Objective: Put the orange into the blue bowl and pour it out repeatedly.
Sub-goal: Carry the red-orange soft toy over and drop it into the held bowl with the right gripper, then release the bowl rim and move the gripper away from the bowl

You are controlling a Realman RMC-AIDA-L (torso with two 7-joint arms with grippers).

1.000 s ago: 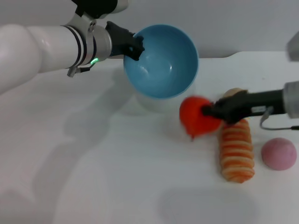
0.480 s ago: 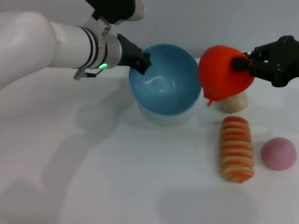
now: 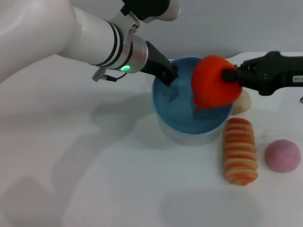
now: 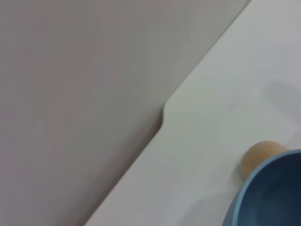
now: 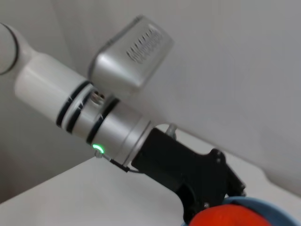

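Head view: right gripper fingers clamp orange (over blue bowl).

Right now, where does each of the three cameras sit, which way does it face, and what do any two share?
Head: above, facing down; both arms show, left claw on the round light-blue glossy bowl, right claw holding the bumpy red-orange fruit.
Left wrist: faces the table edge and wall; no own body shows.
Right wrist: faces the left arm.
Shared: the bowl shows in all three.

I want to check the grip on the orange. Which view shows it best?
The head view: the whole orange sits in the right gripper over the blue bowl. The right wrist view catches only its top; the left wrist view shows none.
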